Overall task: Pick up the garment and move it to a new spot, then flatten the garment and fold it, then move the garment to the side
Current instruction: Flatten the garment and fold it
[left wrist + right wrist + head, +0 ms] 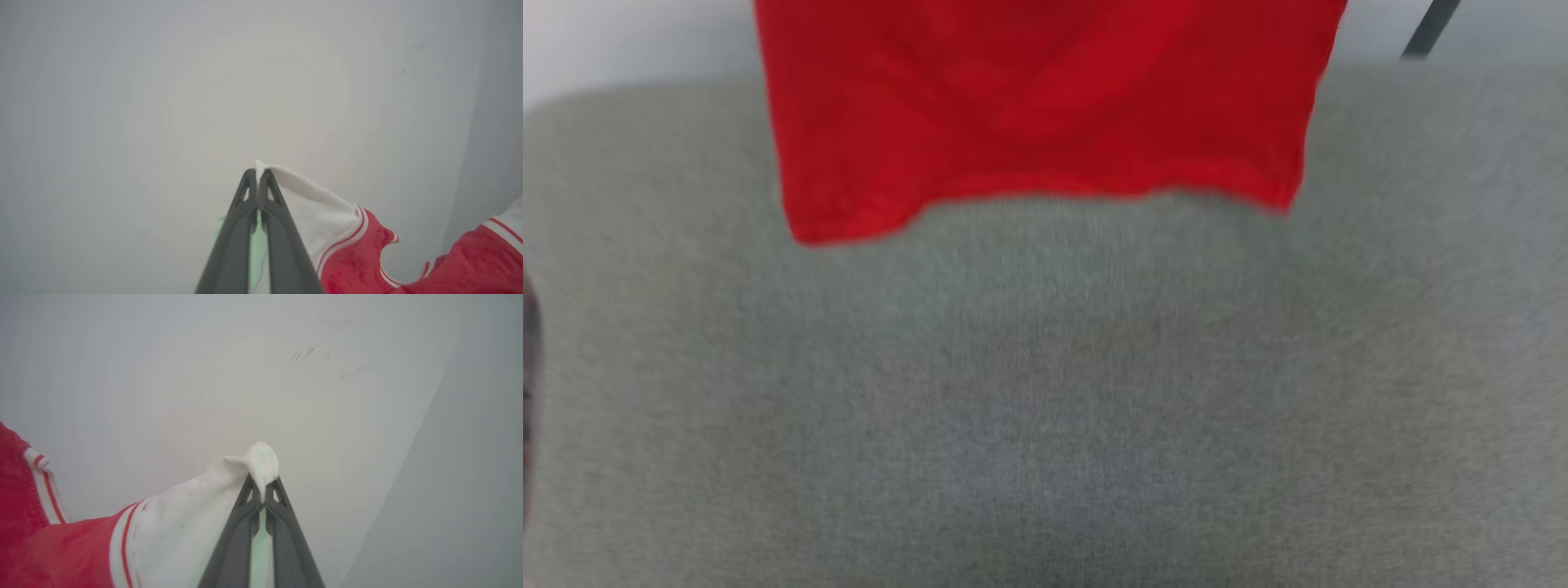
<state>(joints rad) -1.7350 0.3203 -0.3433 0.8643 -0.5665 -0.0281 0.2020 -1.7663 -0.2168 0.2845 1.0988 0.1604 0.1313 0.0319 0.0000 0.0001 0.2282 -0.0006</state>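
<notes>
A grey desk [1045, 392] lies under a pale wall [621, 33], and the garment [1045, 106] hangs with its red hem over the desk's far part. In the wrist views the left gripper [257, 173] is clamped on one white sleeve [318, 208], and the right gripper [262, 486] on the other.

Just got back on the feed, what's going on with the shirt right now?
Both arms are holding the garment up in the air. The left gripper is shut on the tip of one white sleeve, and the right gripper is shut on the tip of the other sleeve. The red body hangs down with its hem over the grey surface; the blur hides whether it touches. It is not yet laid flat or folded.
</notes>
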